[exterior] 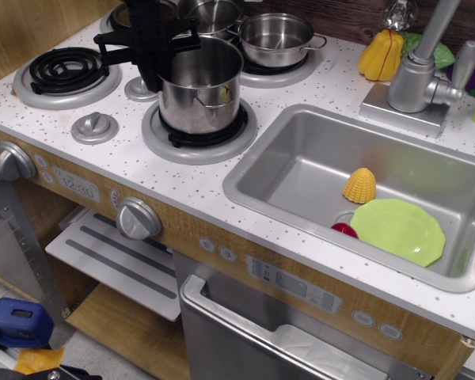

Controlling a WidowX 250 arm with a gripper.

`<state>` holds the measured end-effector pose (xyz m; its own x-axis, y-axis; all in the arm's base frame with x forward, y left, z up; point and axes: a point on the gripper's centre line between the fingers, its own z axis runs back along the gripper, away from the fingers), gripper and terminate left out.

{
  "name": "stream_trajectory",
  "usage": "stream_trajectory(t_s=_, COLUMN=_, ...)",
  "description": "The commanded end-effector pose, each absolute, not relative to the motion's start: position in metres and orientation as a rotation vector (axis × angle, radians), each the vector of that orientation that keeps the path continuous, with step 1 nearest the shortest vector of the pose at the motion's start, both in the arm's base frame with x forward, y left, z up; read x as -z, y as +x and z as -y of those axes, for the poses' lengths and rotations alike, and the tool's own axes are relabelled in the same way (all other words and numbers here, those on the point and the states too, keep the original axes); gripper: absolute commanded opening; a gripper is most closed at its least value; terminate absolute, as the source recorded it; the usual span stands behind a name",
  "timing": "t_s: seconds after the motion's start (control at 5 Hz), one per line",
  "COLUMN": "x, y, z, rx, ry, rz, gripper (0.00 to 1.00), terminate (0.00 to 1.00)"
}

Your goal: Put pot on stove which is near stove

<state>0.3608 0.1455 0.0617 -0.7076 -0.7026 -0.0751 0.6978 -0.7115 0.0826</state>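
The tall shiny steel pot (202, 91) stands upright on the front-middle stove burner (199, 133), a black coil in a silver-grey ring. My black gripper (158, 73) comes down from the upper left. Its fingers straddle the pot's left rim and are shut on it. The pot's bottom rests on or just above the coil. The pot hides most of the coil.
A second empty coil burner (67, 73) lies at the left. A shallower steel pot (275, 38) and a small saucepan (214, 12) stand behind. Grey knobs (94, 127) sit near the burners. The sink (301, 162) at the right holds a corn (359, 185) and a green plate (397, 230).
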Motion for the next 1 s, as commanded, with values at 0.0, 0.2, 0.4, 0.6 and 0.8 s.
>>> stream_trajectory(t_s=0.0, x=-0.0874, y=0.3648, z=-0.1496, rx=2.366, ry=0.234, rz=0.064, gripper=1.0, terminate=0.0)
stream_trajectory(t_s=0.2, x=-0.0874, y=0.3648, z=-0.1496, rx=2.366, ry=0.234, rz=0.064, gripper=1.0, terminate=0.0)
stream_trajectory(t_s=0.4, x=-0.0874, y=0.3648, z=-0.1496, rx=2.366, ry=0.234, rz=0.064, gripper=1.0, terminate=0.0)
stream_trajectory(t_s=0.6, x=-0.0874, y=0.3648, z=-0.1496, rx=2.366, ry=0.234, rz=0.064, gripper=1.0, terminate=0.0)
stream_trajectory(t_s=0.8, x=-0.0874, y=0.3648, z=-0.1496, rx=2.366, ry=0.234, rz=0.064, gripper=1.0, terminate=1.0)
